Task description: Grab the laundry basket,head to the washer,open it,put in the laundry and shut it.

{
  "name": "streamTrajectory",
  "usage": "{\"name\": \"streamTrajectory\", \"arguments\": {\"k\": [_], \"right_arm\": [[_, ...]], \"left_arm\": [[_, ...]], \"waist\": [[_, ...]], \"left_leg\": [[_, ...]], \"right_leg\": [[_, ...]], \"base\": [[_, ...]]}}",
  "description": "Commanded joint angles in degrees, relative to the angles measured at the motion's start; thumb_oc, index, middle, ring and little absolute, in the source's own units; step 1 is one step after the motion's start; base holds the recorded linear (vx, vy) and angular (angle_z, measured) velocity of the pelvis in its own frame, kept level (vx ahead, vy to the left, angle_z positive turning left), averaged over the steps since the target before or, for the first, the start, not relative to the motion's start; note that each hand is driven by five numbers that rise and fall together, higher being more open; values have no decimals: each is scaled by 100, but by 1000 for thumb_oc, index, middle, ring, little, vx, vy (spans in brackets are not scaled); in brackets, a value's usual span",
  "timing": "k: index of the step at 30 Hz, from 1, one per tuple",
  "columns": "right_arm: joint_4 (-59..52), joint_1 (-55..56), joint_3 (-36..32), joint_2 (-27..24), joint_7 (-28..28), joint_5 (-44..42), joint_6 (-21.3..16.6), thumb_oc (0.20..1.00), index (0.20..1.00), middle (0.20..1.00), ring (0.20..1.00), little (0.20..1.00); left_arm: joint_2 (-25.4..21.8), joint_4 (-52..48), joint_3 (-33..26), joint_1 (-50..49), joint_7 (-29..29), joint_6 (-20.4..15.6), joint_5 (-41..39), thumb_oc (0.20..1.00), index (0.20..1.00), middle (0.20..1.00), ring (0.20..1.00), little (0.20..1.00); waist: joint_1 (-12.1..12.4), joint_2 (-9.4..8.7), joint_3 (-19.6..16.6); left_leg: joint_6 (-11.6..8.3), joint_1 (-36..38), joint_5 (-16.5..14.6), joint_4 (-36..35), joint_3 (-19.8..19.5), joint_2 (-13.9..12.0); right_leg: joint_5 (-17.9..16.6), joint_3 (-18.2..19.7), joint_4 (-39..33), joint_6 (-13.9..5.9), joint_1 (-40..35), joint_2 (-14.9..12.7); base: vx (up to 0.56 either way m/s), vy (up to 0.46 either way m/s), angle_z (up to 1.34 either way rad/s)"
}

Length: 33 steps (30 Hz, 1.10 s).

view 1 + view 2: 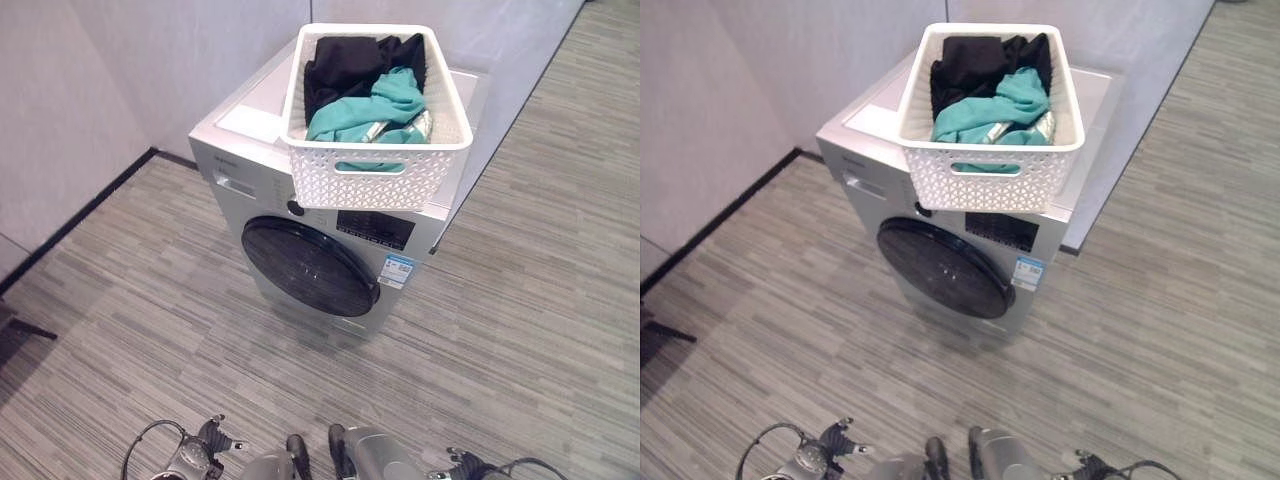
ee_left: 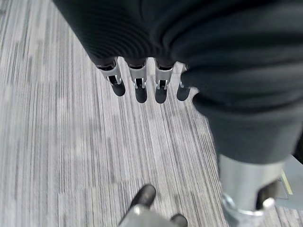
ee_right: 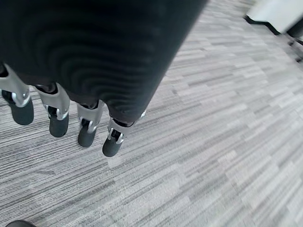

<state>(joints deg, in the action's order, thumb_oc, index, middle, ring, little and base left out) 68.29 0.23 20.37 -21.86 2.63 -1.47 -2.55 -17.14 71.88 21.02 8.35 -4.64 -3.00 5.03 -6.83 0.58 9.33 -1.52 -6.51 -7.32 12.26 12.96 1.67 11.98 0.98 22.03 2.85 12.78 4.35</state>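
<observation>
The basket (image 1: 375, 175) sits on top of the washer (image 1: 330, 270), its near end jutting over the front edge, black and teal laundry (image 1: 365, 95) heaped inside, round door (image 1: 308, 268) closed. My left hand (image 2: 137, 85) and right hand (image 3: 57, 118) hang over the grey floor (image 1: 520, 330), fingers relaxed, holding nothing.

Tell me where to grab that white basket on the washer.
Likely by the slot handle cut into the laundry basket near end wall, approached from the front: that wall overhangs the washer front, facing the robot, so fingers can hook in.
</observation>
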Motion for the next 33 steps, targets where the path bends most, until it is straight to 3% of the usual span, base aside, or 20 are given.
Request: {"name": "streamTrajectory", "arguments": {"k": [1, 2, 4, 5, 6, 7, 8, 9, 11, 13, 16, 19, 20, 23, 26, 29, 30, 32, 33], "right_arm": [[2, -98, -112, -291, -67, -148, -50, 1000, 1000, 1000, 1000, 1000], [25, -116, -108, -327, -70, -109, -35, 1000, 1000, 1000, 1000, 1000], [8, -123, -157, -357, -124, -189, -38, 1000, 1000, 1000, 1000, 1000], [-32, -106, -161, -364, -123, -224, -34, 1000, 1000, 1000, 1000, 1000], [-163, -98, -140, -393, -159, -260, -47, 1000, 1000, 1000, 1000, 1000], [-471, -58, -81, -414, -214, -213, -100, 1000, 1000, 1000, 1000, 1000], [-523, -57, -37, -419, -216, -155, -103, 1000, 1000, 1000, 1000, 1000], [-631, 19, 24, -456, -233, 60, -115, 1000, 1000, 1000, 1000, 1000], [-560, 86, -18, -471, -241, 116, -106, 1000, 1000, 1000, 1000, 1000], [-450, 109, -37, -470, -220, 156, -99, 1000, 1000, 1000, 1000, 1000], [-183, 89, -167, -485, -208, 150, -68, 1000, 1000, 1000, 1000, 1000], [-49, 17, -263, -515, -163, 105, -43, 1000, 1000, 1000, 1000, 1000], [57, -57, -357, -500, -184, 47, -16, 1000, 1000, 1000, 1000, 1000], [247, -116, -494, -449, -195, -100, 20, 1000, 1000, 1000, 1000, 1000], [213, -153, -570, -333, -175, -225, 32, 1000, 1000, 1000, 1000, 1000], [86, -290, -388, -244, -146, -86, 34, 1000, 1000, 1000, 1000, 1000], [41, -377, -299, -227, -144, -13, 37, 1000, 1000, 1000, 1000, 1000], [-101, -437, -178, -185, -112, 76, 16, 1000, 1000, 1000, 1000, 1000], [-266, -465, -99, -162, -104, 97, 6, 1000, 1000, 1000, 1000, 1000]], "left_arm": [[51, -130, -61, 226, 35, -94, 6, 1000, 1000, 1000, 1000, 1000], [64, -199, -10, 263, 26, -112, 18, 1000, 1000, 1000, 1000, 1000], [94, -220, 0, 286, -8, -110, -39, 1000, 1000, 1000, 1000, 1000], [105, -209, -17, 288, -16, -104, -62, 1000, 1000, 1000, 1000, 1000], [104, -183, -62, 229, -53, -115, -93, 1000, 1000, 1000, 1000, 1000], [89, -83, -175, 96, -154, -105, -178, 1000, 1000, 1000, 1000, 1000], [65, -31, -212, 79, -167, -99, -195, 1000, 1000, 1000, 1000, 1000], [8, 80, -355, -17, -223, -91, -275, 1000, 1000, 1000, 1000, 1000], [-30, 114, -407, -38, -250, -98, -322, 1000, 1000, 1000, 1000, 1000], [-59, 148, -437, -49, -245, -112, -374, 1000, 1000, 1000, 1000, 1000], [-93, 164, -421, -45, -234, -135, -386, 1000, 1000, 1000, 1000, 1000], [-86, 136, -406, -43, -213, -144, -399, 1000, 1000, 1000, 1000, 1000], [-75, 79, -317, 51, -218, -178, -406, 1000, 1000, 1000, 1000, 1000], [-91, -32, -152, 230, -211, -215, -350, 1000, 1000, 1000, 1000, 1000], [-162, -117, -56, 331, -225, -232, -282, 1000, 1000, 1000, 1000, 1000], [-208, -176, 34, 410, -228, -219, -213, 1000, 1000, 1000, 1000, 1000], [-236, -136, 41, 355, -200, -212, -169, 1000, 1000, 1000, 1000, 1000], [-236, -101, 6, 269, -174, -179, -72, 1000, 1000, 1000, 1000, 1000], [-233, -107, -36, 231, -152, -161, -55, 1000, 1000, 1000, 1000, 1000]], "waist": [[19, -156, 115], [45, -142, 185], [28, -179, 193], [16, -169, 213], [73, -145, 224], [126, -146, 192], [140, -158, 162], [214, -82, 85], [222, -1, 14], [278, 82, -13], [249, 238, -82], [197, 270, -136], [131, 220, -146], [99, 166, -161], [108, 135, -215], [133, 95, -134], [215, 74, -53], [344, 76, 80], [297, 53, 94]], "left_leg": [[-180, -149, 300, 1187, -275, 170], [-416, -362, 535, 1867, -373, 81], [-554, -608, 842, 2295, -347, -135], [-547, -673, 929, 2419, -326, -275], [-439, -765, 989, 2496, -545, -346], [-277, -868, 958, 2036, -934, -516], [-256, -848, 968, 1734, -1089, -494], [-270, -516, 910, 297, -1665, -533], [-361, -469, 1121, -541, -1863, -816], [-422, -467, 1397, -1038, -2261, -930], [-555, -425, 1603, -1425, -2328, -1043], [-563, -445, 1363, -965, -2221, -965], [-518, -578, 959, -328, -1984, -774], [-350, -740, 416, 429, -1616, -505], [-141, -822, 111, 672, -1286, -350], [-23, -751, 117, 421, -1062, -329], [-27, -580, 145, 162, -913, -382], [12, -375, 205, -216, -761, -396], [55, -301, 280, -408, -708, -329]], "right_leg": [[-1154, 15, -2137, -527, -908, 44], [-1131, 33, -2180, -469, -1083, 40], [-1082, 51, -2193, -408, -1249, -61], [-1056, 78, -2193, -372, -1311, -71], [-1024, 227, -2243, -337, -1430, -82], [-971, 438, -2191, -388, -1492, -185], [-965, 501, -2192, -415, -1477, -209], [-870, 752, -2188, -523, -1525, -210], [-778, 851, -2154, -584, -1557, -233], [-649, 1043, -2097, -603, -1656, -210], [-475, 1373, -2004, -704, -1853, -319], [-404, 1560, -1926, -793, -1896, -484], [-427, 1669, -1956, -947, -1969, -847], [-568, 1777, -1985, -1164, -1986, -1340], [-861, 1928, -1923, -1379, -1735, -1686], [-1497, 1632, -1718, -1422, -1098, -1797], [-1680, 1130, -1727, -1355, -844, -1837], [-1529, 23, -1649, -1234, -610, -1743], [-1373, -110, -1547, -1218, -519, -1469]], "base": [[98, -45, 24], [97, -36, 15], [140, -24, 5], [155, 44, 7], [249, 186, -5], [261, 213, -22], [394, 353, -97], [315, 283, -119], [292, 268, -107], [252, 212, -51], [233, 296, -43], [118, 353, -76], [116, 417, -71], [116, 495, -47], [63, 402, -46], [-60, 313, -44], [-121, 231, -55], [-111, 313, -91], [-43, 352, -138]]}}
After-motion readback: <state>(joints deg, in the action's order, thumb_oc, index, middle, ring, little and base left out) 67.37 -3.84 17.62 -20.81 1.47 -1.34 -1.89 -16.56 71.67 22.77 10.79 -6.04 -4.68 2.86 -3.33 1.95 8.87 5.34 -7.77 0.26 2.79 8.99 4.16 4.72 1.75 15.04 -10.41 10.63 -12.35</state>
